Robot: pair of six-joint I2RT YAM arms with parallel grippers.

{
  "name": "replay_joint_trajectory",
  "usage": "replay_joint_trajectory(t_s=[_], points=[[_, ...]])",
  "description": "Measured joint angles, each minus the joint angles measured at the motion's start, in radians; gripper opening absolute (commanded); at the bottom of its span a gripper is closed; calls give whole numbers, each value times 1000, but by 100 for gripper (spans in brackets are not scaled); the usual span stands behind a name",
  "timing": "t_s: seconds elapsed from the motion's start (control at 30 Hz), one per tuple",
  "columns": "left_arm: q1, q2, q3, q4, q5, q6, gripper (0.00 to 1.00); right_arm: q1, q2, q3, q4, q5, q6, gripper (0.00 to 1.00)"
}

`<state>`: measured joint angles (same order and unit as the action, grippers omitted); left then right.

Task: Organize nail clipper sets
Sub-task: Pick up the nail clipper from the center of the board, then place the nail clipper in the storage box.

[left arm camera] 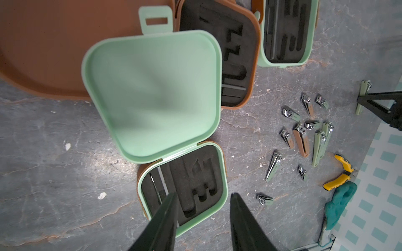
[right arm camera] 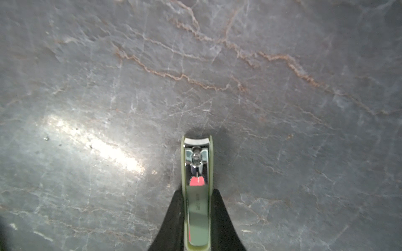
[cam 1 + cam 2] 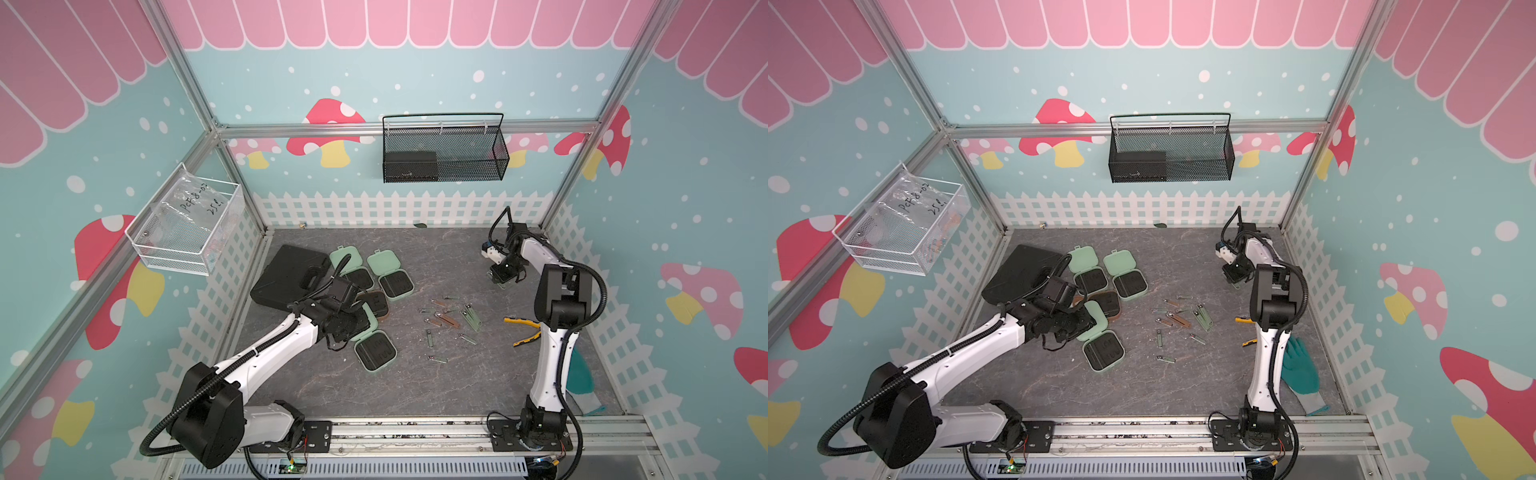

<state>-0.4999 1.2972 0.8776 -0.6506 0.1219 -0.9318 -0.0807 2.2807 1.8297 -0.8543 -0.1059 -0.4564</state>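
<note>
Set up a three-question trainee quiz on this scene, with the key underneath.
1. True or false: the right gripper is shut on a green nail clipper.
2. How many mint green cases lie open on the table? A) one B) three C) six
3. Fill in: the fourth case is ___ in colour.
Key: 1 true; 2 B; 3 brown.

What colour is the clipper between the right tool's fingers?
Clipper: pale green with silver metal, best in the right wrist view.
</note>
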Motion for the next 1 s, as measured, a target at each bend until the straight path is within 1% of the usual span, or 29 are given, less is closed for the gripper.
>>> replay_joint_trajectory(t_s=[0.17, 0.27, 0.37, 0.47, 0.53, 0.6, 0.7, 0.87, 1.0], points=[[0, -33, 0, -11, -24, 5, 42, 2, -50, -67, 49, 20, 99, 2], [5, -50, 0, -13, -36, 21, 42, 8, -121, -132, 84, 26, 189, 3], [23, -58, 0, -23, -40, 37, 42, 31, -259, -204, 117, 23, 275, 3], [47, -69, 0, -34, -44, 54, 42, 101, -431, -262, 145, 16, 363, 3], [64, -85, 0, -42, -44, 67, 42, 180, -540, -308, 175, 8, 419, 3], [79, -109, 0, -52, -46, 78, 42, 274, -619, -359, 191, -1, 470, 4], [106, -146, 0, -75, -58, 92, 41, 430, -688, -440, 208, -31, 556, 4], [143, -193, -14, -117, -89, 103, 40, 677, -706, -562, 227, -73, 713, 2], [175, -237, -53, -149, -112, 103, 40, 863, -684, -590, 242, -79, 845, 2]])
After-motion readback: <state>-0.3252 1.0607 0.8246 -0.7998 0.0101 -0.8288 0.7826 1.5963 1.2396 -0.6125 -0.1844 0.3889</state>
